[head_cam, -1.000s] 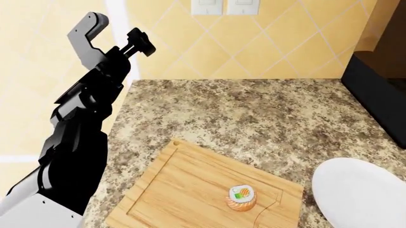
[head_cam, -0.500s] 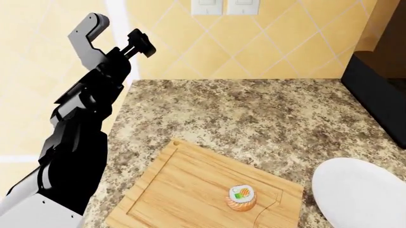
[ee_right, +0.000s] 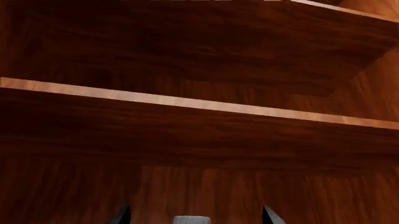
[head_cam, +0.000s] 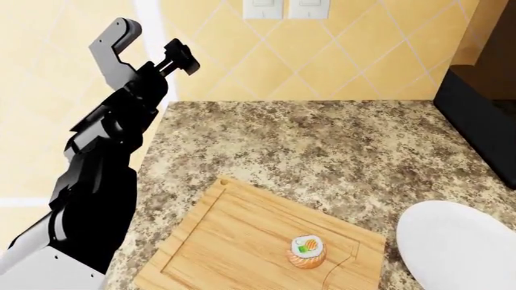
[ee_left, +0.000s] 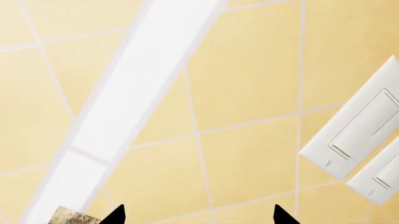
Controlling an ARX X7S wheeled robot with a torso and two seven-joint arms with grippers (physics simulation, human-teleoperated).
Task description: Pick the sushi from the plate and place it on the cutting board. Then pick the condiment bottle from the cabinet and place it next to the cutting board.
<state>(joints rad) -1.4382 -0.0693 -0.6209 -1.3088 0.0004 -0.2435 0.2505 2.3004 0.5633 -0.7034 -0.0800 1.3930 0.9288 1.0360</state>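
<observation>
Resting on the board [head_cam: 241, 241], one sushi [head_cam: 307, 251] sits upright near the board's right end, just inside the curved line scored across that end. It is a small round roll with salmon-orange sides and a white rice top holding orange and green filling. The board is pale wood, rectangular, with a groove running inside its edge, and it lies at an angle near the surface's [head_cam: 322, 145] front edge. Just beside the board's right end, one plain round white plate [head_cam: 460, 248] lies at the surface's front right, cut off by the head view's edge, with nothing on the part that shows. The surface is speckled brown and cream stone.

Behind it rises a wall of yellow diamond-set tiles with two white switch plates [ee_left: 355, 135]. A dark boxy thing [head_cam: 480, 121] stands at the surface's right edge.

The left gripper [head_cam: 179, 56], black and angular, is raised over the surface's back left corner, facing the tiled wall; its two jaw tips show apart with nothing between them in the left wrist view.

The right gripper [ee_right: 194, 215] is aimed into a dark red-brown wooden cabinet with one shelf [ee_right: 199, 109] crossing it. Its jaws are apart, and between their tips shows a grey cap, the bottle [ee_right: 190, 219], standing inside the cabinet; whether the jaws touch it I cannot tell.
</observation>
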